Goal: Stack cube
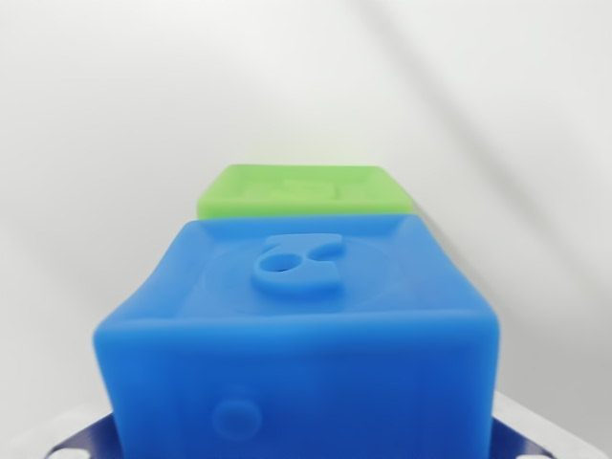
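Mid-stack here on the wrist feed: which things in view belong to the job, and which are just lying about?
Belong to the job:
- blue cube, filling the foreground
- green cube, behind it, mostly hidden

Lying about:
- nothing else; only the white surface and a dark blue part with white pieces at the bottom edge, possibly the gripper's, too cropped to tell

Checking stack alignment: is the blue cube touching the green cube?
Cannot tell. In the wrist view the blue cube covers the near edge of the green cube, so no contact line or gap between them shows.
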`<action>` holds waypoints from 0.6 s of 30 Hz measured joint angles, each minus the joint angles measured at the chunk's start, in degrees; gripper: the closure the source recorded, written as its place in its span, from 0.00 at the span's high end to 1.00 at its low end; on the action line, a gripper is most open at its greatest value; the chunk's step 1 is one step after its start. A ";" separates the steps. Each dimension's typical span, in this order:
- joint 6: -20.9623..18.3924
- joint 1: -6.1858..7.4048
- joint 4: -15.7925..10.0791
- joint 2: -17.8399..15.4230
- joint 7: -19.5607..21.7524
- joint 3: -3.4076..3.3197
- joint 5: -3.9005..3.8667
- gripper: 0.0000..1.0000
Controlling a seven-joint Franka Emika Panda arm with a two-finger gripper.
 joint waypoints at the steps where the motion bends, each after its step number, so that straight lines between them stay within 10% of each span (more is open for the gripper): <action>1: 0.12 -0.01 0.03 0.15 -0.02 0.02 0.04 0.00; 12: 0.75 -0.15 0.16 0.96 -0.16 0.18 0.19 0.00; 13: 0.76 -0.16 0.16 0.98 -0.16 0.19 0.20 1.00; 18: 0.78 -0.18 0.18 0.99 -0.17 0.21 0.20 1.00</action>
